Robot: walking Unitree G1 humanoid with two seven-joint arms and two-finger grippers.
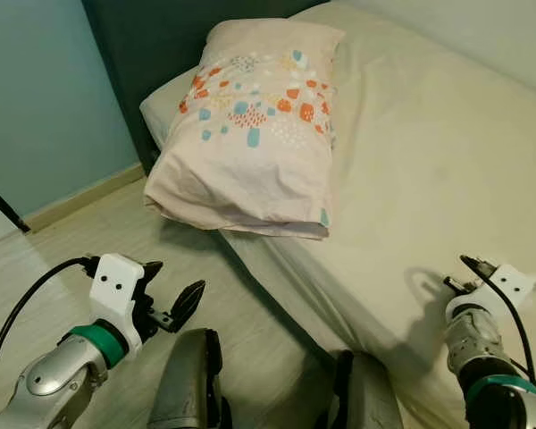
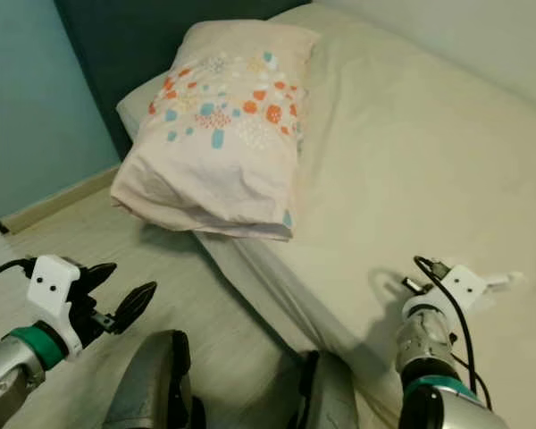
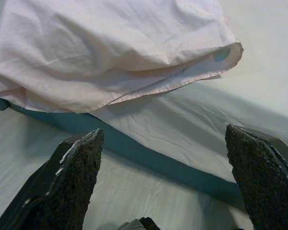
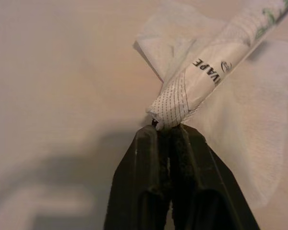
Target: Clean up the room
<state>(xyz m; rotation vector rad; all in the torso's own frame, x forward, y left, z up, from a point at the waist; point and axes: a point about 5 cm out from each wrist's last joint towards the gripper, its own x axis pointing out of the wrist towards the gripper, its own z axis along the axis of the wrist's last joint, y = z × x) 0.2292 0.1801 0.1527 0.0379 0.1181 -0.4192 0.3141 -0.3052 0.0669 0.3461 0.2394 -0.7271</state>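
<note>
Two fingers of the right gripper (image 4: 169, 128) were pressed together on the end of a wrapper (image 4: 216, 72), held low over the bed (image 1: 429, 161). The left gripper (image 3: 163, 158) hovered above the floor (image 1: 89, 232), fingers wide apart, pointing at the pillow (image 1: 250, 125) overhanging the bed's edge.

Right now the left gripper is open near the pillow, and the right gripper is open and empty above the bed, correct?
Not quite. The right gripper is shut on a wrapper, as the right wrist view shows. The left gripper is indeed open near the pillow, above the floor.
</note>
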